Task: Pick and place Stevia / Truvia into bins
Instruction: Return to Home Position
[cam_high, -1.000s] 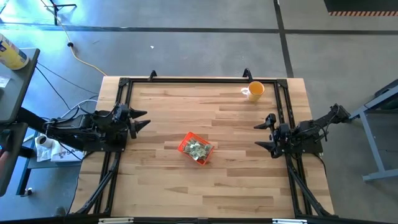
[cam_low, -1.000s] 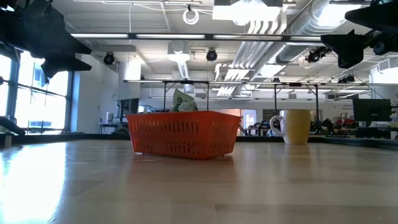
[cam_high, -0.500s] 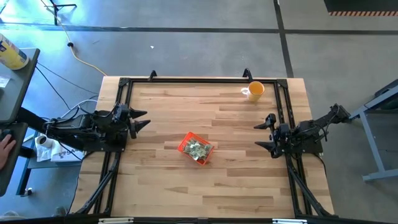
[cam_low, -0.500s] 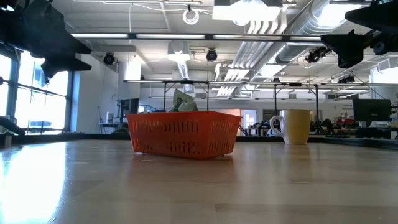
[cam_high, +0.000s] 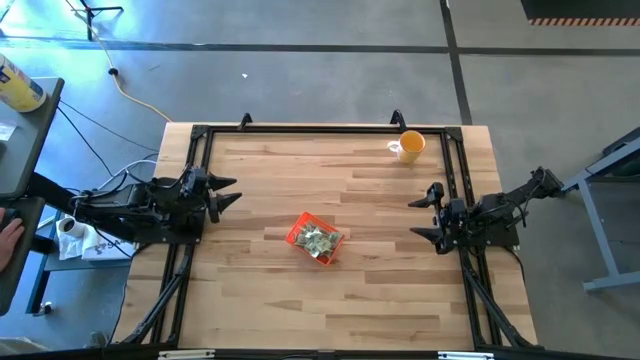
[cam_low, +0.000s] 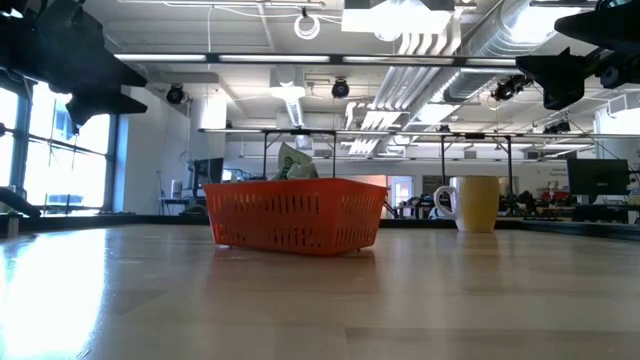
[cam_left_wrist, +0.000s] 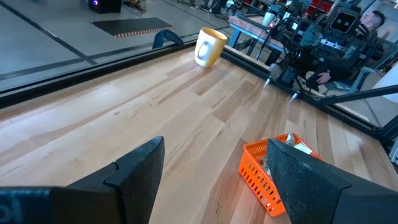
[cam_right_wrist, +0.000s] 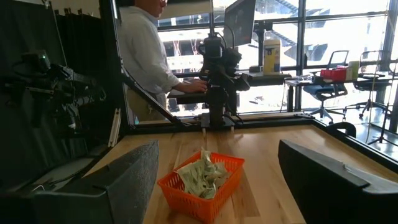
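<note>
At the left of the high view you had the left gripper (cam_high: 226, 192) over the left edge of the table (cam_high: 300, 300), a little above the middle of the frame. Its two fingers were spread apart and they gripped nothing. In the left wrist view the same two fingers stood wide at the bottom of the frame, with bare wood between them. In the right wrist view a person (cam_right_wrist: 144, 56) in a white shirt stood in the upper left of the frame, beyond the far edge of the table.

Near the centre of the high view, slightly below the middle, the orange bin (cam_high: 298, 233) lay on the wood, turned at an angle to the table edges. The Stevia / Truvia sachets (cam_high: 320, 240) were inside it in a loose heap. I could not count them, and in the low view one pale piece, probably a sachet, stood up above the rim. Both grippers were well apart from the bin.

More to the right, in the upper part of the high view, a yellow cup (cam_high: 410, 146) stood upright near the far edge of the table.

At the right of the frame the right gripper (cam_high: 423, 219) was over the right edge of the table, at about the height of the bin. Its fingers were also parted and they carried nothing.
</note>
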